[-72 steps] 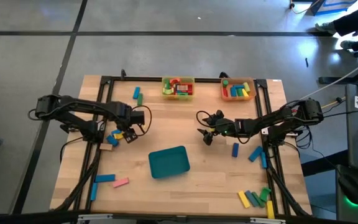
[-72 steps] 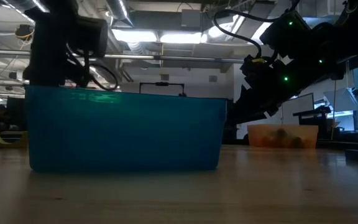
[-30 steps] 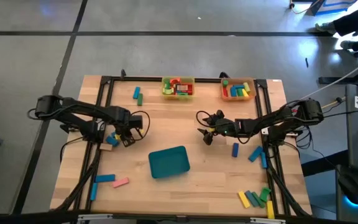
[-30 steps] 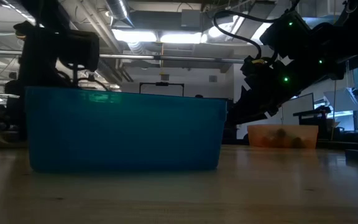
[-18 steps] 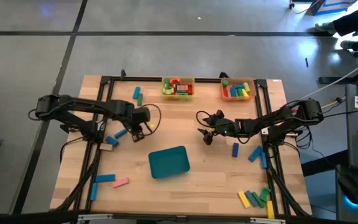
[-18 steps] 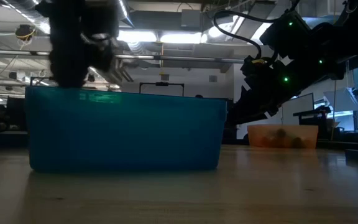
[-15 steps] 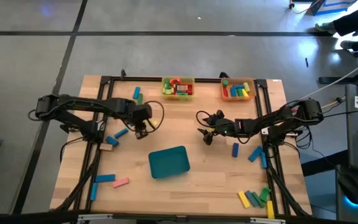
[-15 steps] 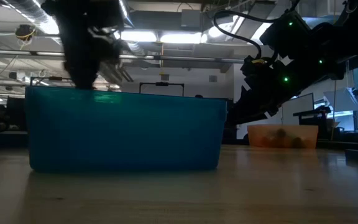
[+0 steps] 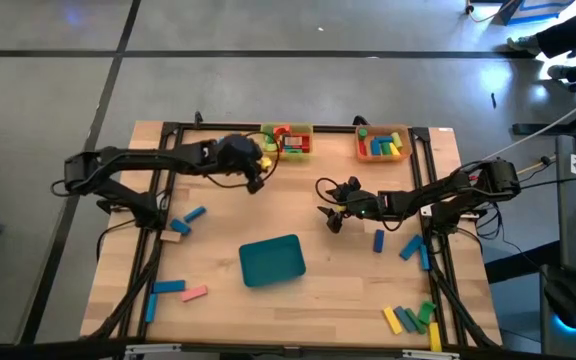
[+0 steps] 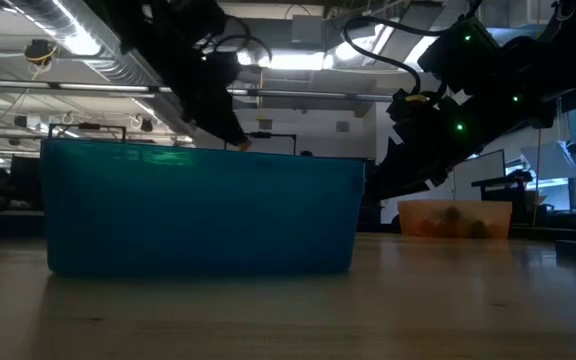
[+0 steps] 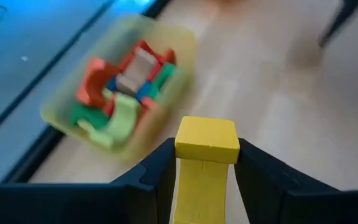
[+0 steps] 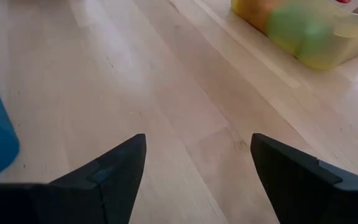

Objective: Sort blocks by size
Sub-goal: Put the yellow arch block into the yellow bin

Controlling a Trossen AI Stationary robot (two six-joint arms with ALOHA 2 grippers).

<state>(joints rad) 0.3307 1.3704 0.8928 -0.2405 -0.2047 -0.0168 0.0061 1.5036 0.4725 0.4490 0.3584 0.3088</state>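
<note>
My left gripper (image 9: 259, 166) hangs above the table just short of the yellow tray (image 9: 286, 140) and is shut on a yellow block (image 11: 207, 142). In the left wrist view that tray (image 11: 59, 104) holds red, green, orange and blue blocks. My right gripper (image 9: 330, 208) waits open at mid-table, with only bare wood between its fingers (image 12: 197, 168). Loose blocks lie flat on the table: two blue ones (image 9: 193, 214) and a tan one (image 9: 176, 228) at the left, three blue ones (image 9: 379, 240) at the right. My left gripper pinches the yellow block by its two long sides (image 11: 178, 180) between its two fingers. The block lies along the fingers, and its square end (image 11: 207, 138) sticks out past their tips. The fingers slant down toward the yellow tray. The block is lifted clear of the table.
A teal tray (image 9: 272, 260) stands at the centre near the front and fills the low view (image 10: 203, 215). An orange tray (image 9: 383, 143) with blocks is at the far right. More blocks lie at the near left (image 9: 168, 287) and near right (image 9: 413, 318).
My left gripper has lifted the yellow block off the table's left part and carried it up, toward the far edge and rightward, to beside the yellow tray. It has tipped from pointing steeply down to a shallower slant.
</note>
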